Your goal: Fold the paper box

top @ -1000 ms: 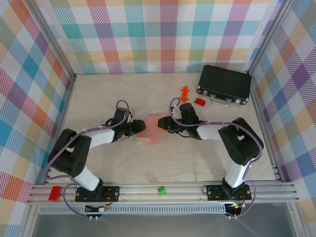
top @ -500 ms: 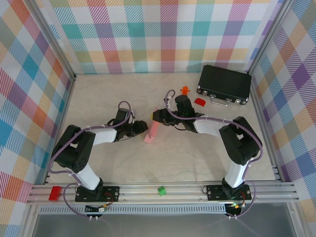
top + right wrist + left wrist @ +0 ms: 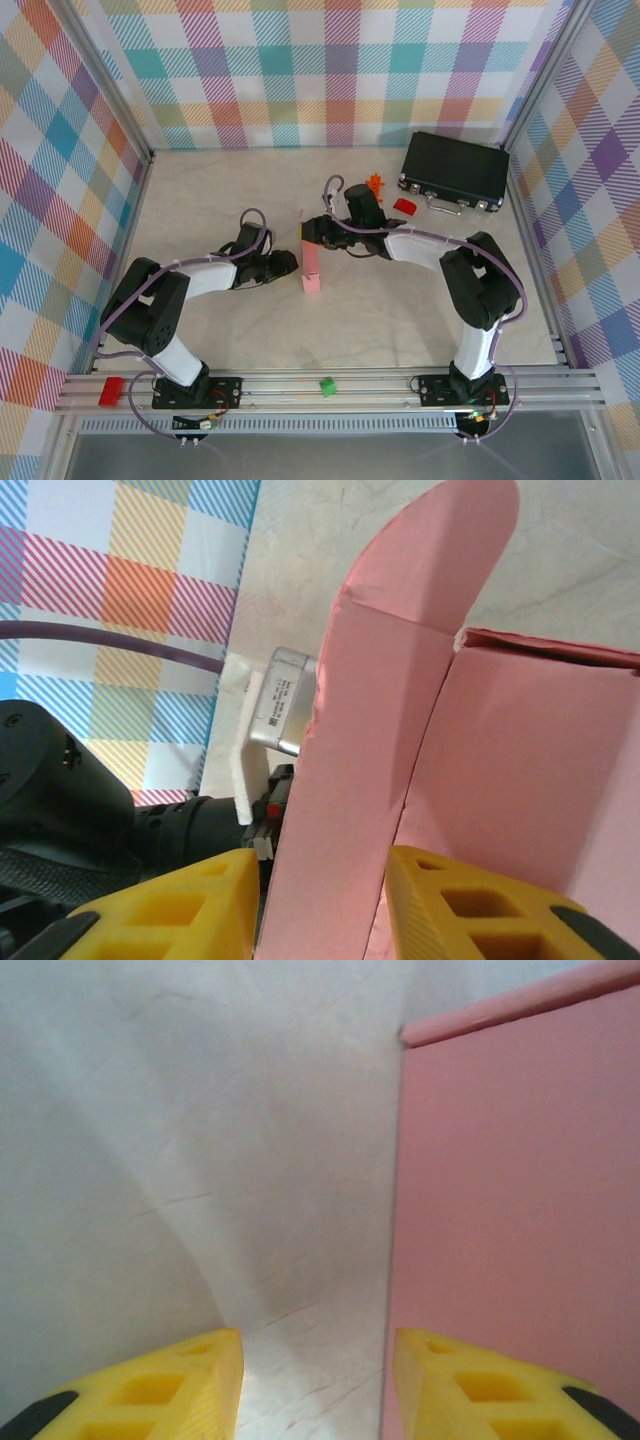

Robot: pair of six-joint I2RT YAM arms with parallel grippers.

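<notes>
Paper box upright, not gripped.
Right claw stands part open around its top flap; left claw, half open and empty, sits just beside it.

left arm runs low from its base toward mid-table, elbow out to the left, forearm near level. left gripper points right; its yellow fingers stand partly apart, with nothing in the gap between them. right arm rises from its base, bends, then stretches left. right gripper points left; its fingers stand partly apart around a flap of the paper box. not pressing on it. the two grippers are near each other, not touching.
</notes>
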